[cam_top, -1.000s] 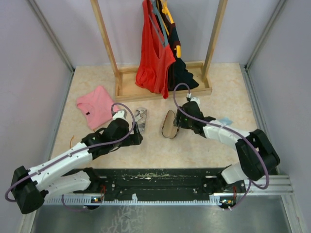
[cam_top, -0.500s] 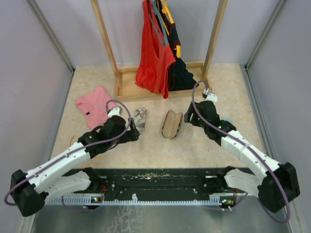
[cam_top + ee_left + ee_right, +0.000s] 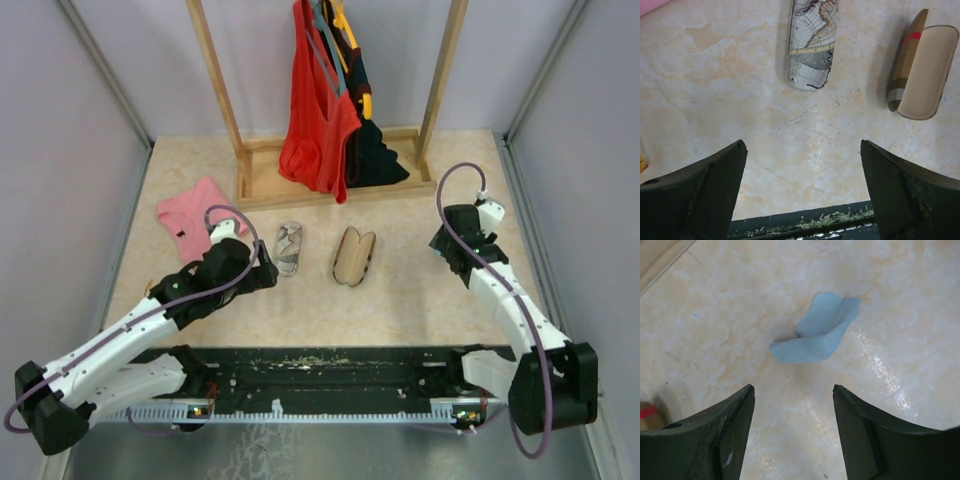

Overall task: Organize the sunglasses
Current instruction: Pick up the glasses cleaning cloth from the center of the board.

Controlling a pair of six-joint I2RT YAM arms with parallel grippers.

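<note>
One beige marbled desk (image 3: 420,300) carries everything. One wooden rack (image 3: 215,70) stands at its far edge, with at least two garments hanging from it: a red one (image 3: 315,120) in front and a dark one (image 3: 375,160) behind. Two arms reach out from the near edge, the left arm (image 3: 120,335) angled toward the centre and the right arm (image 3: 510,300) stretched up the right side. One pink garment (image 3: 195,215) lies flat at the far left, just beyond the left arm's wrist.

Two oblong cases lie side by side, apart from each other, near the centre. The map-print case (image 3: 810,45) is closed. The brown case (image 3: 922,72) with a red stripe lies open, its pale lining facing up. One light blue cloth (image 3: 815,330), crumpled and partly folded, lies on the right.

Left gripper (image 3: 802,145): fingers spread wide, nothing between them, short of both cases. Right gripper (image 3: 792,387): fingers also apart and holding nothing, with the cloth just beyond the fingertips.

Sunglasses: not discernible in any of the three views; neither gripper holds them.
</note>
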